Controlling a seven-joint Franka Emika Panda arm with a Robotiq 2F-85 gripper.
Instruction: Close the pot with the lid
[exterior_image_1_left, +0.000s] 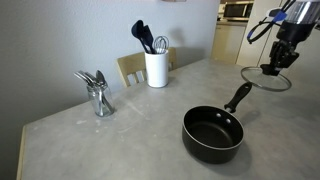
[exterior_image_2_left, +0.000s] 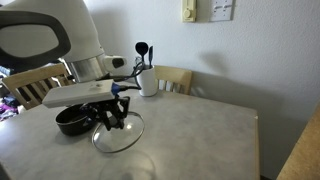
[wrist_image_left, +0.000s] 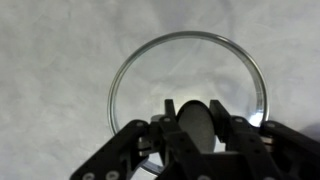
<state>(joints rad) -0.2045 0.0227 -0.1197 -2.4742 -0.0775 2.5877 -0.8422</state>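
The pot (exterior_image_1_left: 212, 134), a shallow black saucepan with a long black handle, sits open on the grey table in both exterior views (exterior_image_2_left: 72, 121). The lid (exterior_image_1_left: 266, 79) is a clear glass disc with a metal rim, held in the air above the table, beyond the tip of the pot's handle. My gripper (exterior_image_1_left: 272, 68) is shut on the lid's black knob (wrist_image_left: 197, 122), which fills the gap between the fingers in the wrist view. The glass lid (wrist_image_left: 150, 75) spreads out below the gripper, with bare tabletop showing through it. In an exterior view the lid (exterior_image_2_left: 119, 133) hangs beside the pot.
A white crock (exterior_image_1_left: 156, 68) with black utensils stands at the table's far side. A glass holder (exterior_image_1_left: 98, 95) with utensils stands on the table away from the pot. A wooden chair (exterior_image_1_left: 130, 68) is behind the table. The table edge (exterior_image_2_left: 262, 140) runs near the wall.
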